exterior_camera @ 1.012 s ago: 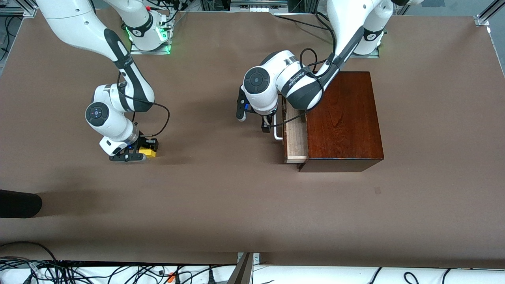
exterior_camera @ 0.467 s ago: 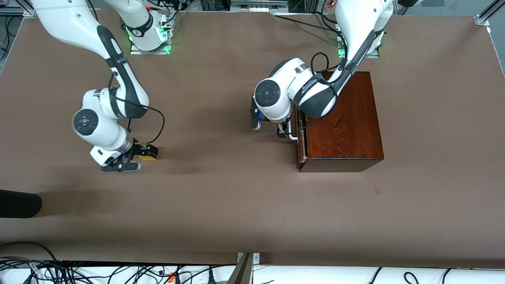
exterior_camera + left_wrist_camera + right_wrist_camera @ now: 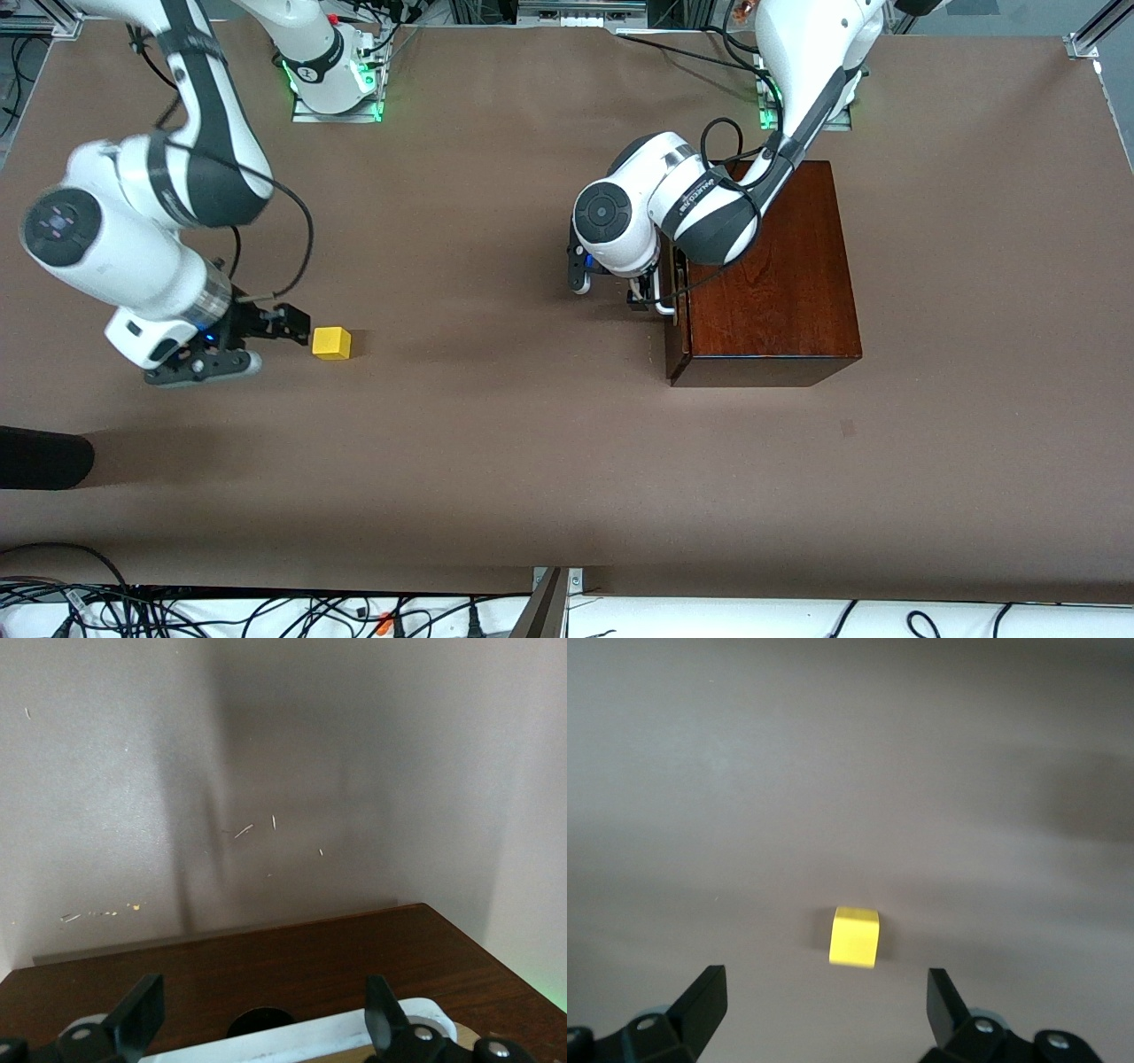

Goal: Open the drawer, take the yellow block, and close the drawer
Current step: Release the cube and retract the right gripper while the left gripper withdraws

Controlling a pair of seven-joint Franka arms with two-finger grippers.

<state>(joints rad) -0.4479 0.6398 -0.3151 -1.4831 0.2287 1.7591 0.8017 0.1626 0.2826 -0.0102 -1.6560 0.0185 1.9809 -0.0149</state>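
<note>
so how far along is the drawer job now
Nearly finished. The yellow block sits out on the table, free of the open right gripper. The drawer looks pushed in flush; the left gripper is at its handle, fingers open. Only backing away appears left.

Yellow block (image 3: 331, 342): small bright yellow cube, plain faces, flat on the brown table toward the right arm's end, well apart from the box, free of any grip. Drawer (image 3: 677, 321): dark wood front flush with the reddish-brown box, pushed in; white bar handle (image 3: 660, 297) on its front.
</note>
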